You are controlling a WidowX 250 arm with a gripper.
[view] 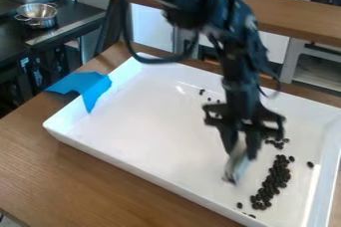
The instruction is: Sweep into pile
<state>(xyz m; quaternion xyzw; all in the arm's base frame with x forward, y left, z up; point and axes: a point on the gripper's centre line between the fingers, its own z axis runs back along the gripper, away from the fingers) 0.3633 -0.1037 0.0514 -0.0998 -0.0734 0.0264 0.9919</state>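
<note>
Above the right half of the white tray (133,116), my gripper (242,153) hangs down, shut on a small pale tool (234,167) with a bluish side. The tool's lower end is at or just over the tray floor; contact cannot be told. To its right, a long cluster of dark beans (270,185) runs slantwise toward the tray's front right. A smaller group of beans (276,143) lies behind it, partly hidden by the gripper. A few stray beans (202,92) are farther back, and single ones lie around the cluster.
The tray's raised walls surround the work area on a wooden table (80,181). Blue tape (86,86) covers part of its left rim. A metal colander (37,15) stands on a dark counter at the upper left. A wooden ledge (299,14) runs along the back.
</note>
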